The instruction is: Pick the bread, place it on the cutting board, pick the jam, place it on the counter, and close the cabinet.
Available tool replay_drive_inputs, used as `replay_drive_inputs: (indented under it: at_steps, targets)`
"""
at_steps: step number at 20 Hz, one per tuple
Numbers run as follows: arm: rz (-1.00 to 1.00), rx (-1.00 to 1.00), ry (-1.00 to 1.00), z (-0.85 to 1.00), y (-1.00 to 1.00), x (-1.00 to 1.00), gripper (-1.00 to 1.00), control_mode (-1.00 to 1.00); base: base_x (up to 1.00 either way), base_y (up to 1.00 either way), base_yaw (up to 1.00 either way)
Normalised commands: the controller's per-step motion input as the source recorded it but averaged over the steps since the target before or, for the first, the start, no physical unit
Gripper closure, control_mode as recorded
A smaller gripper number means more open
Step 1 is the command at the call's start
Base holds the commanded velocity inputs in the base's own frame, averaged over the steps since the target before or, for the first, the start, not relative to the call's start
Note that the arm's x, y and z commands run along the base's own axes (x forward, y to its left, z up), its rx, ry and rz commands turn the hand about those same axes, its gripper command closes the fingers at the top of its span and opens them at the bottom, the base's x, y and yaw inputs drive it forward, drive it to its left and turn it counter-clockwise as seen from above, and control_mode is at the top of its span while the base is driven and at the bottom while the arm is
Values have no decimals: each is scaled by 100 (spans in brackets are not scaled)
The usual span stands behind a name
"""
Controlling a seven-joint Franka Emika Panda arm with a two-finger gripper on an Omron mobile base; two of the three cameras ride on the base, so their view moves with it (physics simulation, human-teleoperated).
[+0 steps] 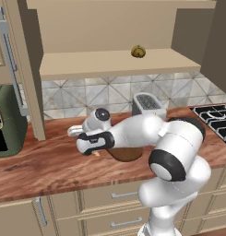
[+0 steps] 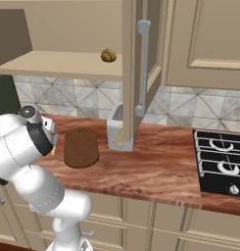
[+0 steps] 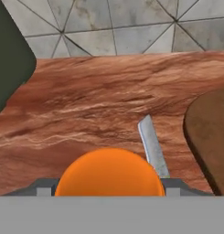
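Orange jam (image 3: 109, 172) sits clamped in the end effector (image 3: 109, 183) low over the worktop (image 1: 50, 166), beside the board (image 2: 81, 147); bread (image 1: 138, 51) rests on the cabinet (image 1: 114, 64) shelf.

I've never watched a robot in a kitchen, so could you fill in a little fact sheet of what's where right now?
bread: small olive-brown bun on the open beige wall cabinet's shelf
jam: tiny orange jar between the gripper fingertips, low over the counter
cutting board: dark brown oval wooden slab, bare, on the reddish wood-grain counter
cabinet door: open
beside the jar: a small grey blade on the counter
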Motion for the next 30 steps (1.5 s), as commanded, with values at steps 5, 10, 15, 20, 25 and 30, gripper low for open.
replay_drive_inputs:
  at_steps: [5,10,15,20,25,30]
  targets:
    - [0,0,5,-10,30,0,100,-100,0,0,0]
    - [0,-2,0,-24,21,1,100,-100,0,0,0]
    - [0,-1,0,-35,19,8,100,-100,0,0,0]
    - [0,0,0,-31,15,7,100,-100,0,0,0]
    - [0,0,0,-29,14,5,100,-100,0,0,0]
    - [0,0,0,-25,16,2,100,-100,0,0,0]
